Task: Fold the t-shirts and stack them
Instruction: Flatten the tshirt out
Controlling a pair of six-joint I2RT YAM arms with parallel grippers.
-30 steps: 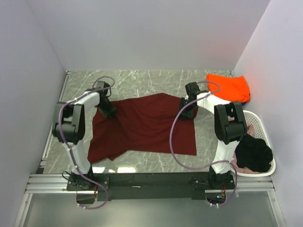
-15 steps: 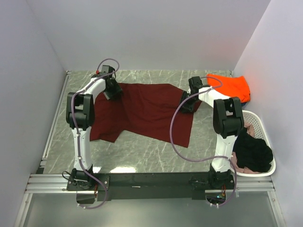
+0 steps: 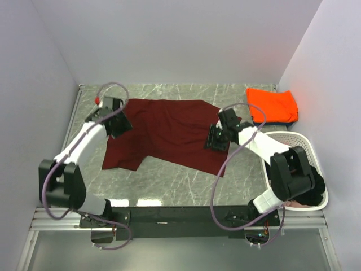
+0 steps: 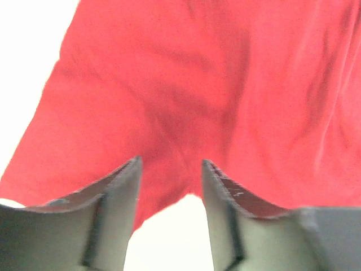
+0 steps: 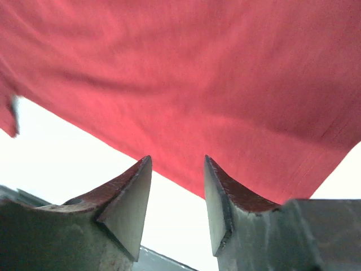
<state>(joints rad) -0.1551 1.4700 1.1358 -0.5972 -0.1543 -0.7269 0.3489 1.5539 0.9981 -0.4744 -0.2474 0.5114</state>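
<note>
Maroon t-shirt (image 3: 169, 132) spread flat mid-desk (image 3: 169, 186). Left gripper (image 4: 170, 164) at its left edge, jaws parted, nothing between. Right gripper (image 5: 177, 161) at its right edge, same. Orange t-shirt (image 3: 272, 105) folded, far right corner.

No legible txt or labels

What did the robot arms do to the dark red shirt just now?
They pulled the maroon t-shirt toward the far edge of the table, spreading it flatter. Then the left gripper and right gripper opened, let go, and lifted up a little. The orange t-shirt and the white basket stayed where they were.
</note>
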